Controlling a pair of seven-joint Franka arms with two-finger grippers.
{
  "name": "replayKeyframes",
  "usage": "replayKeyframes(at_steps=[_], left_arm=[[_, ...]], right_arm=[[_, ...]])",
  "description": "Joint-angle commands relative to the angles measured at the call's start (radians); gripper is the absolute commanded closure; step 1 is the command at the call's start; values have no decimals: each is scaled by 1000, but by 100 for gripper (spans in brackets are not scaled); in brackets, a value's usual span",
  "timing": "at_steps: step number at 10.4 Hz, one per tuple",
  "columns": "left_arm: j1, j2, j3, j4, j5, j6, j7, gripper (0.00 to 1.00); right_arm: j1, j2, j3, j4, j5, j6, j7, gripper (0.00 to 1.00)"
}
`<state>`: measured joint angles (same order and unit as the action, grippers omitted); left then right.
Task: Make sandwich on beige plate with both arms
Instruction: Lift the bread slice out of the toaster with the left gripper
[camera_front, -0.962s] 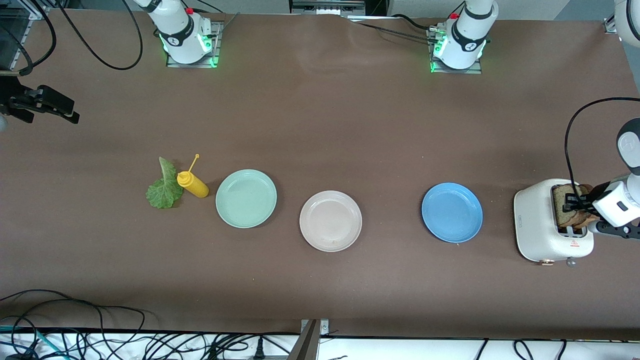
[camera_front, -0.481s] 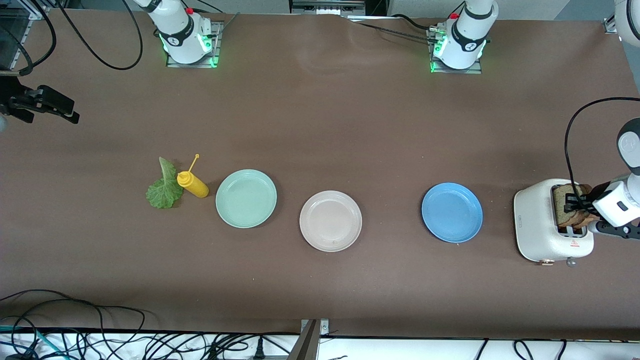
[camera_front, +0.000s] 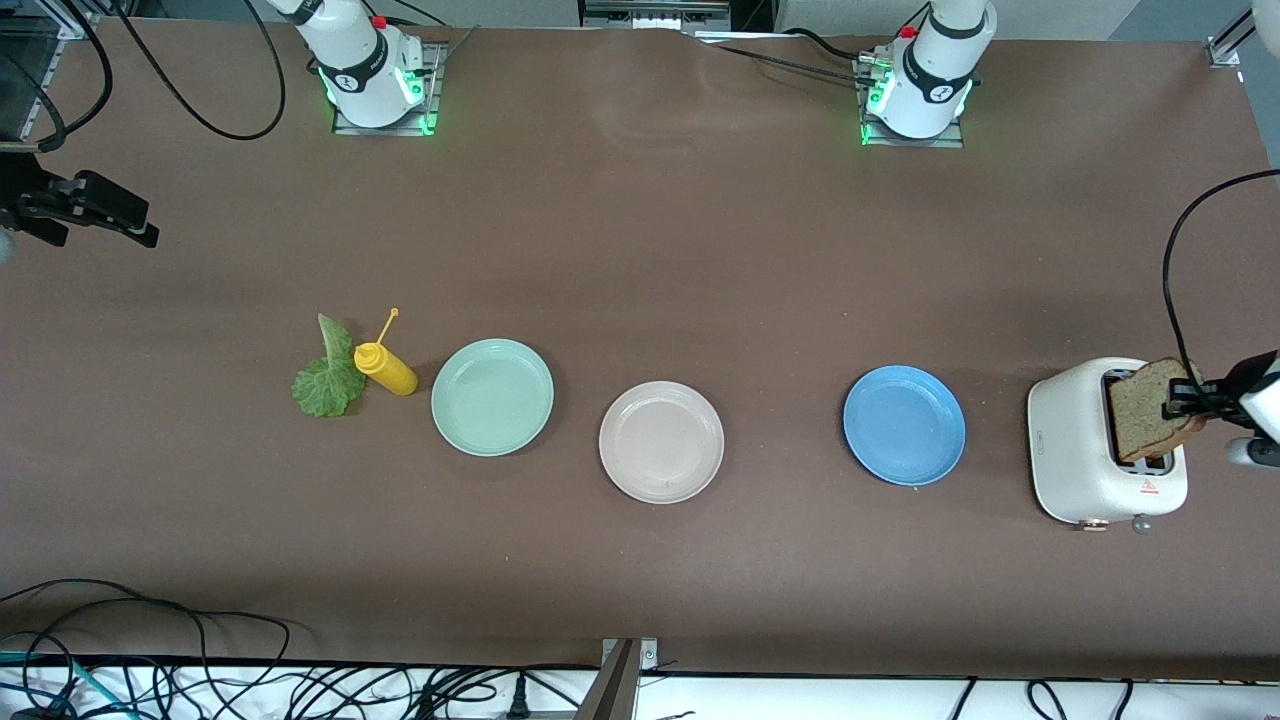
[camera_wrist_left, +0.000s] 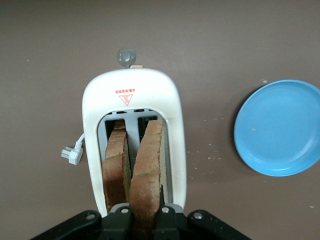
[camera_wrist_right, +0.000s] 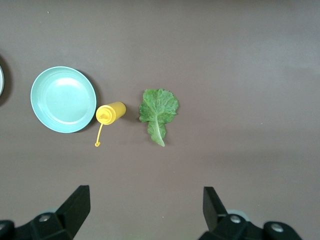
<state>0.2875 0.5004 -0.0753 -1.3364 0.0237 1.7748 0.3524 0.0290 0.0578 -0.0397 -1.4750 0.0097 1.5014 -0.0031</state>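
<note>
Only red warning triangle (camera_wrist_left: 125, 99) on toaster (camera_wrist_left: 175, 130); text unreadable.

The worktop (camera_front: 640, 250) is plain brown. On it sit 3 plates, a mint-green plate (camera_front: 492, 397), a pale pinkish-beige plate (camera_front: 661, 441) and a blue plate (camera_front: 904, 425). The lettuce leaf (camera_front: 324, 380) is green with a paler rib; the squeeze bottle (camera_front: 385, 368) beside it is yellow. The toaster (camera_front: 1085, 455) is white with a red warning mark. The bread slice (camera_front: 1145, 408) is speckled brown with a darker crust, held in the black left claw (camera_front: 1190, 400). The right claw (camera_wrist_right: 145, 210) is black.
</note>
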Motion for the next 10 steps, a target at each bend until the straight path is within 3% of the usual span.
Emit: replayKeyframes(at_steps=[1, 4, 7, 10], left_arm=[[6, 1, -4, 81, -88, -76, -45, 100], [-5, -3, -12, 114, -162, -107, -154, 100], [-4, 4, -6, 128, -409, -121, -306, 100], [-49, 52, -14, 128, -528, -121, -380, 100]], right_arm=[[-1, 10, -2, 27, 19, -13, 9, 0], [-1, 10, -2, 27, 19, -13, 9, 0], [-1, 10, -2, 27, 21, -13, 9, 0], [-1, 10, -2, 27, 20, -13, 9, 0]])
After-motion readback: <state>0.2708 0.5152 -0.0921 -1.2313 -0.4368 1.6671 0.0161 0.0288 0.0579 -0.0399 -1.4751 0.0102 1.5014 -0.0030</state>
